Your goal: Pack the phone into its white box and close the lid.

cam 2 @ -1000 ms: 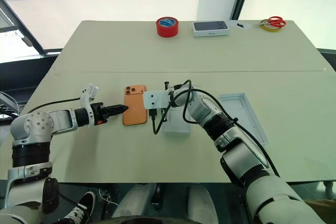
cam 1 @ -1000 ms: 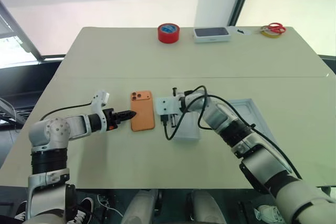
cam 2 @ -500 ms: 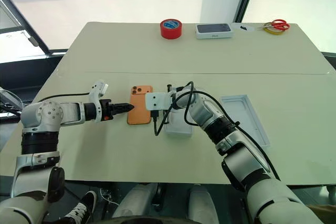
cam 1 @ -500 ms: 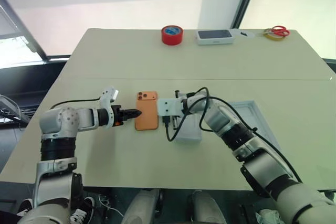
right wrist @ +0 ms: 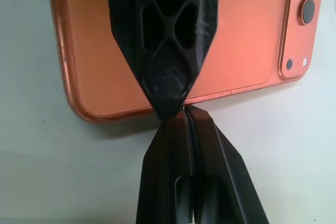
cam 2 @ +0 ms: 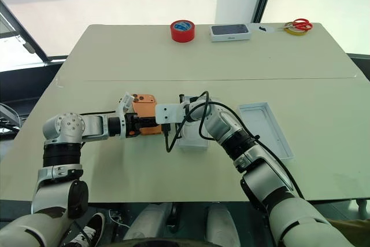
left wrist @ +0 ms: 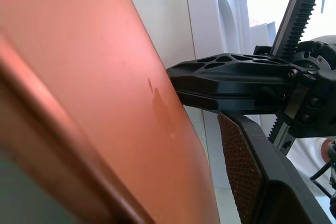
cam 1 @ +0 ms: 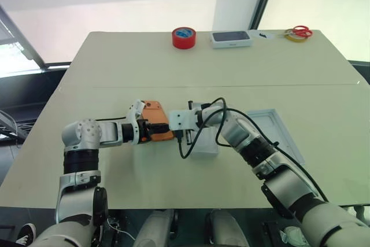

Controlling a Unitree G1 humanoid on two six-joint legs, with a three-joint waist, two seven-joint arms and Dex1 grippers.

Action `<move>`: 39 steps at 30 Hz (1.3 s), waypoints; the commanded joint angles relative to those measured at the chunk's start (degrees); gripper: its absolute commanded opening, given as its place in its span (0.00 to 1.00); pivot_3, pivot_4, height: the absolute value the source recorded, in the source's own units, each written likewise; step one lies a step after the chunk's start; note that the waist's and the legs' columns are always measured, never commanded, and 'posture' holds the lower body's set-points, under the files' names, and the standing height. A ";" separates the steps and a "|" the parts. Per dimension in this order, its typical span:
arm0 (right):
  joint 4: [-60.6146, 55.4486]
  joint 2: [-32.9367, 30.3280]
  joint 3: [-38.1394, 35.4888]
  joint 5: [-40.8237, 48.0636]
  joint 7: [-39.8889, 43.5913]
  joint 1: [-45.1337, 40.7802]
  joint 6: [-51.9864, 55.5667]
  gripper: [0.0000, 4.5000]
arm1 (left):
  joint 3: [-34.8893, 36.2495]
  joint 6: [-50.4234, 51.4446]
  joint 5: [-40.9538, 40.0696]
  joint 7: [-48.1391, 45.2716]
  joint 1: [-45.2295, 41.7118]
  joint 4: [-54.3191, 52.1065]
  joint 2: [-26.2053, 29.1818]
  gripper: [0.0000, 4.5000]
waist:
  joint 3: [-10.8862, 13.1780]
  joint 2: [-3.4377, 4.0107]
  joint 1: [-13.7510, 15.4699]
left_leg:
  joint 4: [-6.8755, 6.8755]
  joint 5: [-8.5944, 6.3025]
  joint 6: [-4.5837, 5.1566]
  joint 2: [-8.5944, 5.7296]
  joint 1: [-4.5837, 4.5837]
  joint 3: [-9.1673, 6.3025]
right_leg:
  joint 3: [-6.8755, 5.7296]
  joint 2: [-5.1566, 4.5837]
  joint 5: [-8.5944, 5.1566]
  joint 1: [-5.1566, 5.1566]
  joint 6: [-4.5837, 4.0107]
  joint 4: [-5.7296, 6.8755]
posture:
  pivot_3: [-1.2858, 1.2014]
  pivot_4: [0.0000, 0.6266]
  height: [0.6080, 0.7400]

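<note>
Pale counter (cam 1: 231, 67) below bright windows. The lid (cam 2: 266, 128) lies hollow side up near the right edge; the white box (cam 1: 205, 143) lies under the right forearm. The phone (cam 1: 155, 121) lies back up, just left of the box. Left gripper (cam 1: 155, 131) — jaws set around the phone's near end, one finger across its back. Right gripper (right wrist: 181, 116) — jaws pressed shut, tips meeting the left finger at the phone's edge.

1. The phone (cam 1: 156, 121): orange, rounded corners, lying back up on the table, its lens cluster (right wrist: 306, 4) sitting at the far corner.
2. The white box (cam 2: 193, 137): shallow white base, sitting just right of the phone, partly hidden.
3. The lid (cam 2: 266, 129): pale rectangular shell, lying hollow side up, right of the box.
</note>
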 commanded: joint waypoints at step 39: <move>-15.74 -2.71 -12.83 22.76 10.69 5.00 7.77 0.21 | 8.09 -3.82 -10.30 -5.79 5.77 -5.46 1.11 0.00 | 0.04 -0.01 0.02 | -0.09 -0.01 0.01 0.04 -0.06 -0.02 | 0.00 0.00 -0.01 -0.06 -0.01 -0.07 | 0.52 0.24 1.00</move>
